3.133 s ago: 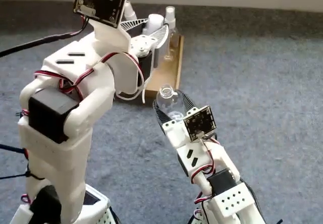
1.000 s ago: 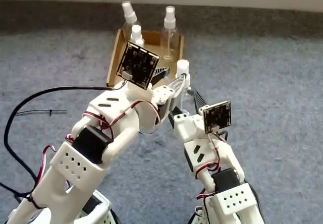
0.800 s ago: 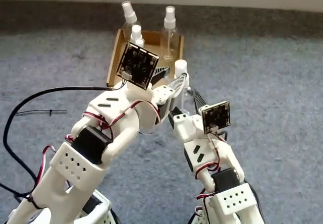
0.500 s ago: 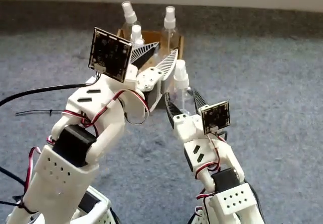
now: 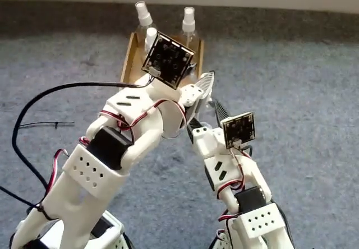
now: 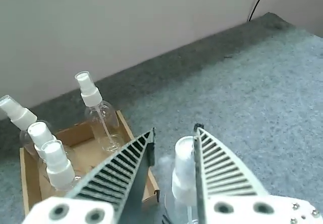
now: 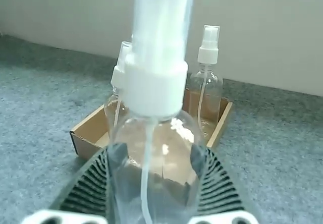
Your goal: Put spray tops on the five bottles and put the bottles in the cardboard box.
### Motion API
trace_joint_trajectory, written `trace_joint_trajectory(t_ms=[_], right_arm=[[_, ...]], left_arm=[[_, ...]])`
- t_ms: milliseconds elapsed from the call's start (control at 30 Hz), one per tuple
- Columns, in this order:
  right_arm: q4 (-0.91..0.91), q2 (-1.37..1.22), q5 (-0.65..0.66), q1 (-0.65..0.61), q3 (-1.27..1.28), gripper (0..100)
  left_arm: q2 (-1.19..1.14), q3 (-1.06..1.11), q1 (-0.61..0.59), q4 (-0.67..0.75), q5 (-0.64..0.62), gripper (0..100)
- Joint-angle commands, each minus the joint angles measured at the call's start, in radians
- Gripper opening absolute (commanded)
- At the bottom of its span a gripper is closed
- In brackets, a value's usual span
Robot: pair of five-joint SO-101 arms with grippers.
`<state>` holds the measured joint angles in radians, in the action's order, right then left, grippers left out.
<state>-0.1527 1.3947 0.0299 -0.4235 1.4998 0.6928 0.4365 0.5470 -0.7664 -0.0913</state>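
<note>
Right gripper (image 7: pixel 156 158) clamped on a clear bottle (image 7: pixel 169 138) fitted with its spray top (image 7: pixel 157 57); left gripper (image 6: pixel 174 131), jaws apart, straddles that top. Cardboard box (image 5: pixel 130 58), at 11 o'clock from them, holds four capped bottles (image 6: pixel 98 115).

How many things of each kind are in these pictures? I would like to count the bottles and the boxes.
Spray bottles at the cardboard box: 4
Spray bottle held by the right gripper: 1
Boxes: 1
Total: 6
</note>
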Motion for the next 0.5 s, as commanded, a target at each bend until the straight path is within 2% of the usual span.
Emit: trace_joint_trajectory(t_ms=[0, 200, 467], right_arm=[[0.010, 0.015, 0.012, -0.007, -0.024, 0.4], [0.010, 0.016, 0.014, -0.005, -0.025, 0.4], [0.018, 0.016, 0.014, 0.005, -0.027, 0.4]], left_arm=[[-0.004, -0.002, 0.025, -0.054, 0.006, 13], [0.033, -0.042, -0.047, -0.061, 0.078, 13], [0.085, -0.183, -0.153, -0.204, 0.083, 13]])
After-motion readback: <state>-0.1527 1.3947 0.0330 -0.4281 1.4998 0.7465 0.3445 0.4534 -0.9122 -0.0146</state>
